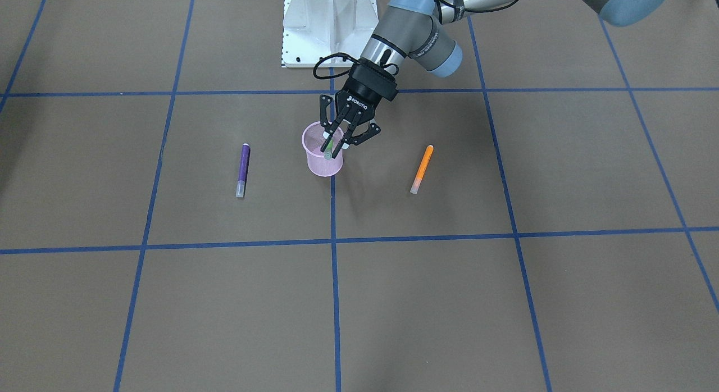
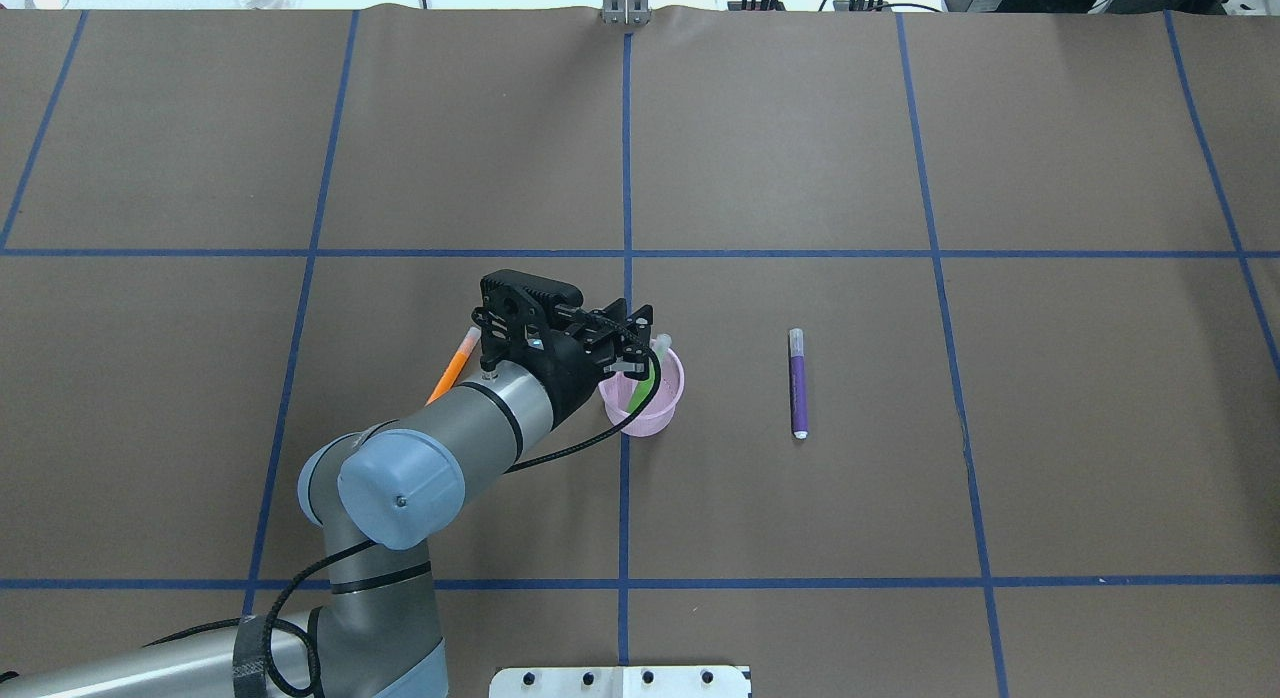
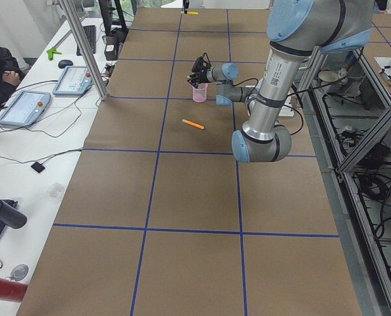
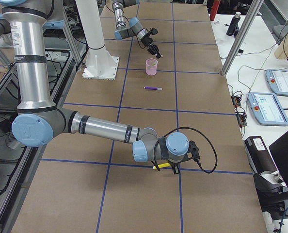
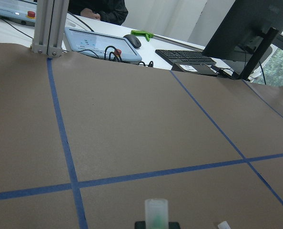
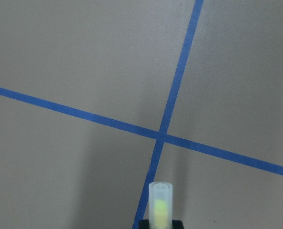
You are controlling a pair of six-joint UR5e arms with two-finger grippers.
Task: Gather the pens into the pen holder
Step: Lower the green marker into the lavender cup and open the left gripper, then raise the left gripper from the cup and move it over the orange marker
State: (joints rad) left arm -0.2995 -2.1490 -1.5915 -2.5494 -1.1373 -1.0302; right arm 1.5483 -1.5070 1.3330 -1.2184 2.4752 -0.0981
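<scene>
- The left gripper (image 1: 337,142) hangs tilted over the cup (image 1: 321,163). Its jaws stand apart, with the fingertips dipped just inside the rim.
- The green pen (image 2: 640,388) leans in the cup between those jaws, its pale cap poking above the rim. In the wrist view both finger pads sit right against the cap.
- The cup stands upright on the table (image 1: 449,302), on a blue tape line (image 1: 333,240), in front of the robot's base (image 1: 328,27).
- The orange pen (image 1: 422,168) lies flat on the left arm's side of the cup. The purple pen (image 1: 242,169) lies flat on the other side. Both are near the cup, and nothing touches them.
- The right gripper (image 4: 175,167) is low over the table, well apart from the cup. Its jaws are closed on the yellow pen (image 6: 160,206), which sticks out cap first over a crossing of tape lines.
</scene>
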